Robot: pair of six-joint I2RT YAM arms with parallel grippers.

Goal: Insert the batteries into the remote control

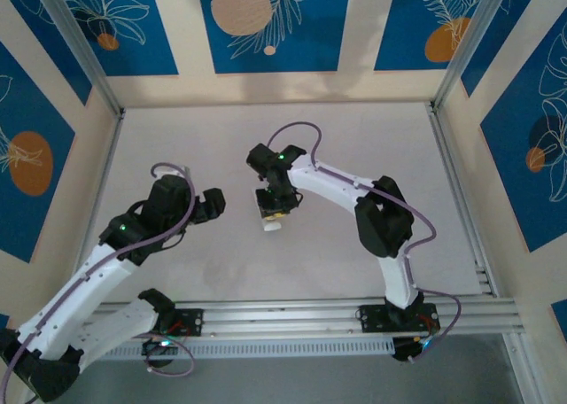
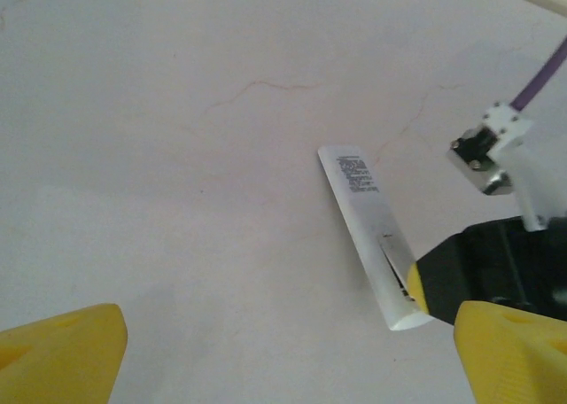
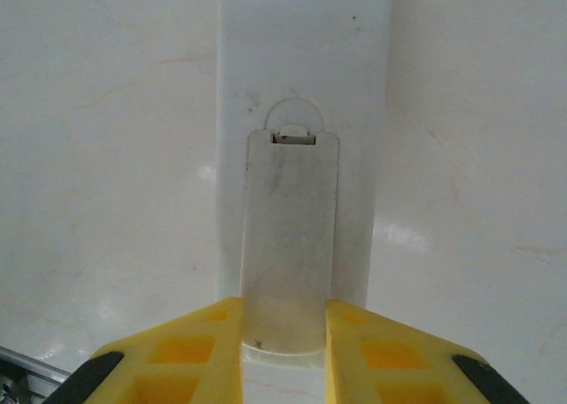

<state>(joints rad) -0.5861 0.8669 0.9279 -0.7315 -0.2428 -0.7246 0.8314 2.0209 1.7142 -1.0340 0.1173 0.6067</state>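
The right tool (image 3: 283, 337) is clamping its yellow fingers (image 3: 190, 351) on the battery cover of the slim white plastic remote control (image 3: 301, 85). The remote is facing back side up, and its flat off-white battery cover (image 3: 291, 236) is lifted out of place, held between the fingers. The bar is resting near the middle of the pale tabletop (image 1: 372, 138). At its 9 o'clock, the left tool (image 1: 213, 205) is hovering with jaws wide apart, gripping nothing.

White left arm reaches forward, left gripper (image 2: 288, 333) with its yellow fingers (image 2: 62, 355) spread wide. Right arm folds inward, right gripper (image 3: 283, 311) pointing down and pinching the battery cover of the slim white remote control (image 3: 301, 112).
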